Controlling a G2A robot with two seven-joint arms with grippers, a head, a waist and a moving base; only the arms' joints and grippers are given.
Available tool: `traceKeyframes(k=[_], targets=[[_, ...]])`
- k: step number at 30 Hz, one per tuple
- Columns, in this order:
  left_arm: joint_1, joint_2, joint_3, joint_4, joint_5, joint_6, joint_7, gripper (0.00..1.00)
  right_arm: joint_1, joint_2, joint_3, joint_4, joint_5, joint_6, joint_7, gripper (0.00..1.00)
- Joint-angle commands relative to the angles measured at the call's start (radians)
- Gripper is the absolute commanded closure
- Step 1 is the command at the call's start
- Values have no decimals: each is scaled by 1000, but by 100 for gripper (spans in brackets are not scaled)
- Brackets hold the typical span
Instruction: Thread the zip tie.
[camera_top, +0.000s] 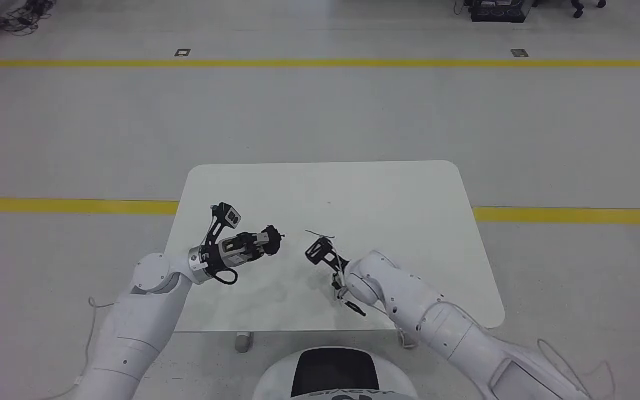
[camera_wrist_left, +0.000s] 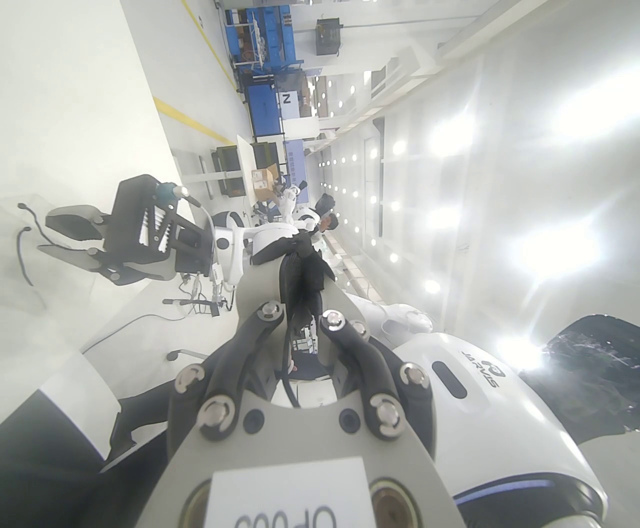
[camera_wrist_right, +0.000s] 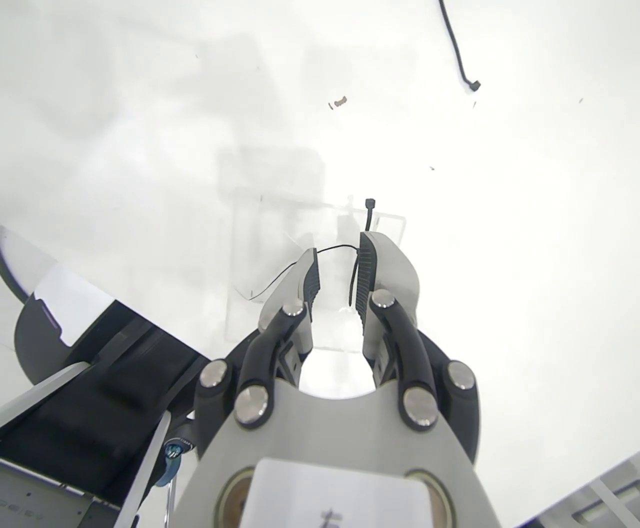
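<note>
The table (camera_top: 420, 200) is plain white and stands on a pale grey floor (camera_top: 320, 110). Two yellow lines (camera_top: 320, 63) cross the floor, one far off and one level with the table's middle. The zip tie (camera_wrist_right: 369, 212) is black, and so is a second tie (camera_wrist_right: 452, 45) lying on the white top. The right gripper (camera_wrist_right: 337, 255) has silver-grey fingers, black ribbed pads (camera_wrist_right: 367, 265) and black links with bright metal pins. The left gripper (camera_top: 272, 239) has the same grey and black. The arms (camera_top: 440, 320) are white.
</note>
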Motion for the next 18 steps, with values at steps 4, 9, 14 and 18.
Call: traceKeyframes(k=[4,9,14,18], targets=[[0,0,0,0,0,0,0,100,12,-13,-10,33,-4,-2,-7,80],[0,0,0,0,0,0,0,100,23,-28,-20,68,1,-4,-3,79],[0,0,0,0,0,0,0,100,37,-44,-26,107,25,-14,7,80],[0,0,0,0,0,0,0,100,46,-56,-28,128,40,-8,15,82]])
